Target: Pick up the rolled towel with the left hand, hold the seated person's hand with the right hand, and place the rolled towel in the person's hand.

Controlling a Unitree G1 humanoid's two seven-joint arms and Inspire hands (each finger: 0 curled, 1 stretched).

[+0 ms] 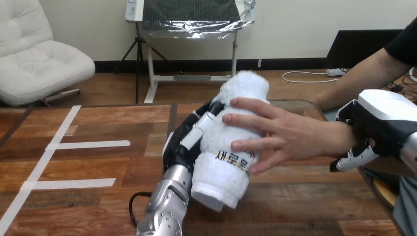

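A white rolled towel (231, 142) stands tilted above the middle of the table. My left hand (189, 137) is shut on it from its left side, fingers curled round its upper half. The person's hand (280, 135) comes in from the right and lies with spread fingers against the towel's right side. My right hand (378, 130) is at the person's wrist, its fingers hanging loosely, not gripping it.
The wooden table (98, 167) carries white tape lines (54, 147) on its left half. The table's right edge (378, 189) runs just below my right hand.
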